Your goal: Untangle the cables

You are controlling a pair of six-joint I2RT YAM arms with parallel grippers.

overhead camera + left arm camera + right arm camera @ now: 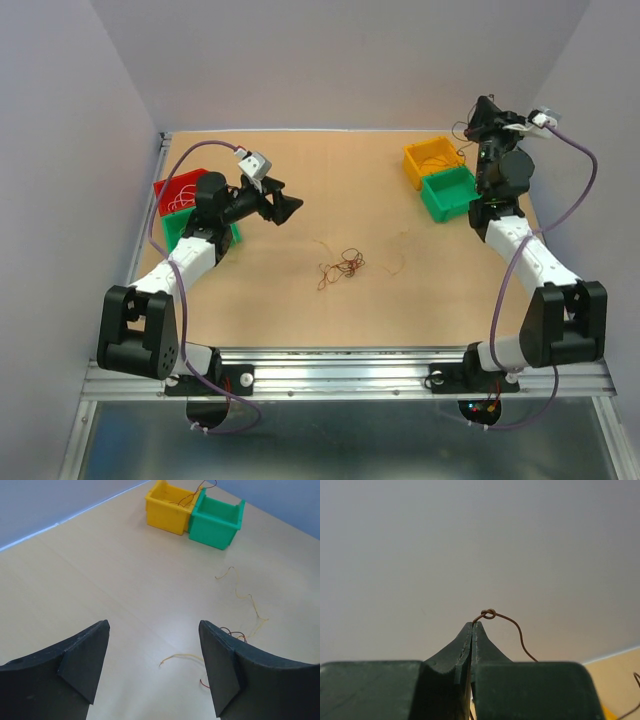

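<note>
2 grippers differ: the left gripper (153,625) hangs above the table (300,310), fingers spread wide and empty, while the right gripper (472,624) is raised near the back wall, pinched tight on a thin brown wire (512,625) looped at its tips. Most cables (340,267) lie loosely tangled mid-table, 1 loose strand (398,252) just right of them, toward the yellow bin (432,158) and green bin (450,195).

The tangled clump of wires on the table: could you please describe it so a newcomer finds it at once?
On the wooden table, near its centre, lies a small clump of reddish-brown loops. Unlike the single strand to its right, it is tangled.
</note>
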